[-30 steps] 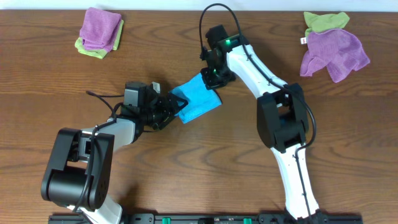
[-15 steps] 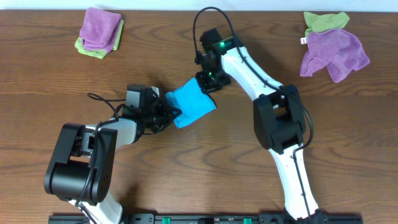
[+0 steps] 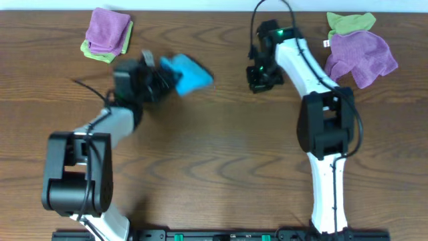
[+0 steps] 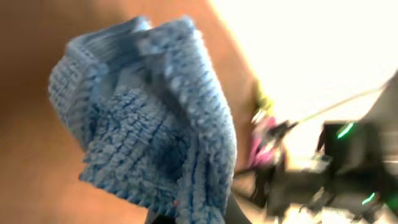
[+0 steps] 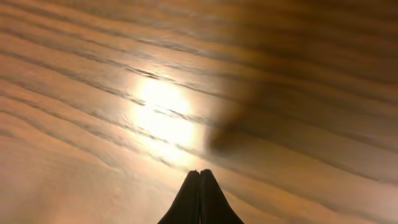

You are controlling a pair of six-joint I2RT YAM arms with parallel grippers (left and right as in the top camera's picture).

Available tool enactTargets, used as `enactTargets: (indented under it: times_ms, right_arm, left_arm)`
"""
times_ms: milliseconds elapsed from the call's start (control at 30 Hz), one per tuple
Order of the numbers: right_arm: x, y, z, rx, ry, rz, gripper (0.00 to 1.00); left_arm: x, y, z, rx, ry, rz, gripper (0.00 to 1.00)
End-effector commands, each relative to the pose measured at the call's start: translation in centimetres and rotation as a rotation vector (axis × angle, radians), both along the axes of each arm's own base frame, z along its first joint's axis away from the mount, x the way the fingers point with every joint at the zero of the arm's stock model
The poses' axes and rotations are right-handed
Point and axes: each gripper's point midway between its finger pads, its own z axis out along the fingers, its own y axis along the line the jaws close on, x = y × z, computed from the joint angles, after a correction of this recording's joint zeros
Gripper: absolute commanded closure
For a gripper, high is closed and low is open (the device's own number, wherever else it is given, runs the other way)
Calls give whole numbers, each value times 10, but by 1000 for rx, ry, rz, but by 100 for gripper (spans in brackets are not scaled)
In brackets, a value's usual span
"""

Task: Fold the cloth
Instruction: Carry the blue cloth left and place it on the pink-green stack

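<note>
Brown wooden table (image 3: 221, 167). Bunched blue terry cloth (image 3: 192, 75), at 11 o'clock from the table's centre, is grasped at its 9 o'clock edge by the left gripper (image 3: 164, 81). Right gripper (image 5: 199, 182), at 1 o'clock, is clenched empty over bare wood.

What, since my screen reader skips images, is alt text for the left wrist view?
A bunched blue terry cloth fills the left-centre of the frame, pinched at its lower edge by the left gripper; blurred brown wooden table behind.
</note>
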Motion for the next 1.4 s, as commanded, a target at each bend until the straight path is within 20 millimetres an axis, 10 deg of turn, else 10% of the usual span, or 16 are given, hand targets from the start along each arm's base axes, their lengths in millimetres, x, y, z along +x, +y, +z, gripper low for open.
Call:
enactTargets:
  times_ms: [0,167,333,833,1067,1267,1300,1367]
  right_arm:
    - [7,-2,46,12,-100,2,99]
    - [8,0,71,25,-153,6,99]
    - [8,1,85,32,-183,6,99]
    - [-5,5,83,24,-132,-5,98]
    - [-6,8,83,24,-125,-17,99]
    - [-7,10,83,25,-124,-20,99]
    - [-7,10,83,25,-123,-21,99]
    - [-7,10,83,25,-121,-28,98]
  left_arm:
    - [45,41,63,9,-162,104,94]
    - [81,130,110,45,-240,398,94]
    - [90,191,106,73,-243,535,94]
    - [167,227,48,-38,-211,561,94]
    - [172,219,-18,-146,-57,534,94]
    - [171,215,-28,-163,-32,519,94]
    - [171,215,-27,-165,-36,515,88]
    - [171,212,-21,-172,-55,490,42]
